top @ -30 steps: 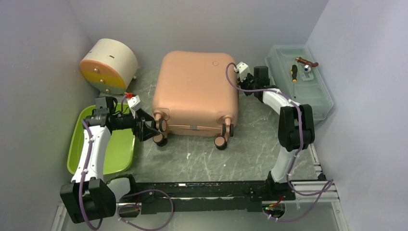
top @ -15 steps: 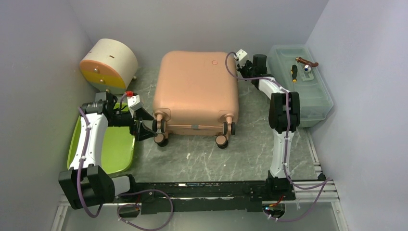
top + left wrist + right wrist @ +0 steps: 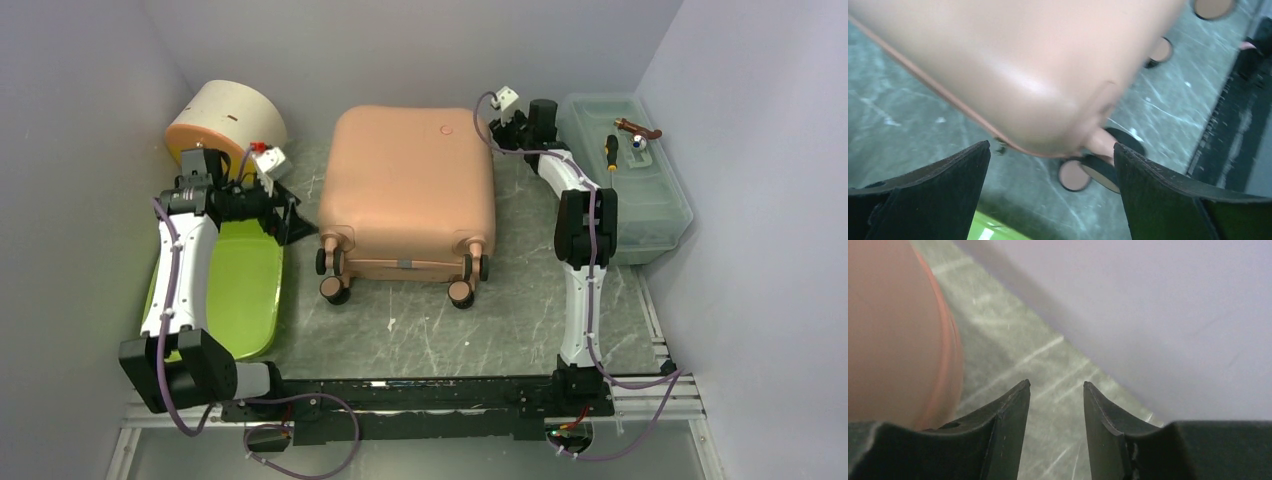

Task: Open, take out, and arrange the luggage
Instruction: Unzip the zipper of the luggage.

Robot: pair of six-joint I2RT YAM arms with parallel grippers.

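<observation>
Grey-green marbled table (image 3: pixel 420 330), enclosed by pale lavender walls, carries all items.

1. Luggage. The luggage (image 3: pixel 405 190) lies flat on one broad side at the centre of the table, toward the back wall. The salmon-pink shell is closed. Its dark wheels (image 3: pixel 460 293) point toward the near edge, where the arm bases are mounted. A small round mark shows near the far right corner of the upper face.

2. Left gripper. The left gripper (image 3: pixel 288 218) sits just beside the left edge of the luggage, near the wheeled corner. A strip of table shows between the two. The jaws are spread wide and hold nothing. In the left wrist view, the rounded shell corner and two wheels appear beyond the fingers (image 3: pixel 953 190).

3. Right gripper. The right gripper (image 3: pixel 497 128) sits at the far right corner of the luggage, close to the back wall. The jaws are parted by a narrow gap and nothing lies between them. In the right wrist view, the shell is to the left of the fingers (image 3: pixel 1008 425), with bare table ahead.

4. Surrounding items. A lime-green tray (image 3: pixel 240 290) lies under the left arm. A cream half-round box (image 3: pixel 225 125) with an orange-yellow face stands at the far left. A translucent toolbox (image 3: pixel 640 200) stands along the right wall, with a screwdriver (image 3: pixel 611 152) on its lid.
</observation>
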